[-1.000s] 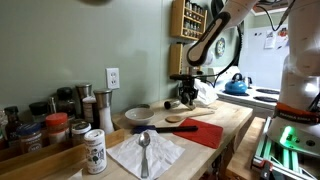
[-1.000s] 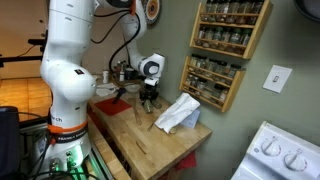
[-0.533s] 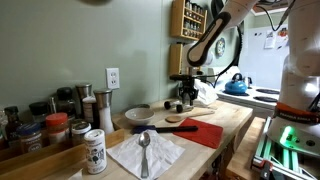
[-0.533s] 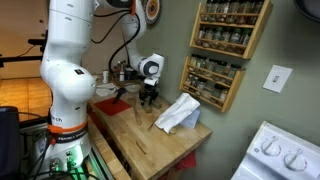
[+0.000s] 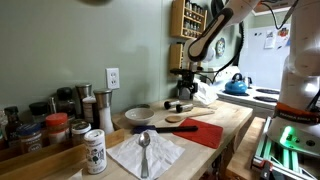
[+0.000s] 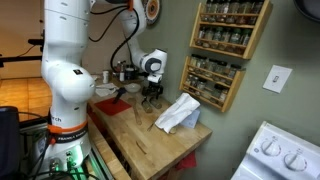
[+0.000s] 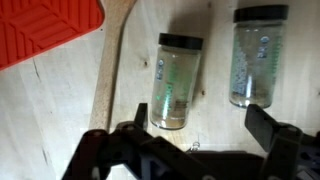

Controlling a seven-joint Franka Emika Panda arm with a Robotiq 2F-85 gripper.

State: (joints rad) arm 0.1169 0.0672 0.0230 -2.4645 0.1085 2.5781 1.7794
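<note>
Gripper (image 7: 197, 140) wide open over the jar (image 7: 177, 82), but drop crooked and a finger could clip the second jar (image 7: 256, 58) at one o'clock.

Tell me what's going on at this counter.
The Franka arm hangs its gripper open above a wooden counter, holding nothing. Just below it in the wrist view are two clear spice jars with black lids: the near jar beside a wooden spoon, and the far jar further from it. The fingers touch neither. A red mat lies on the spoon's other side.
</note>
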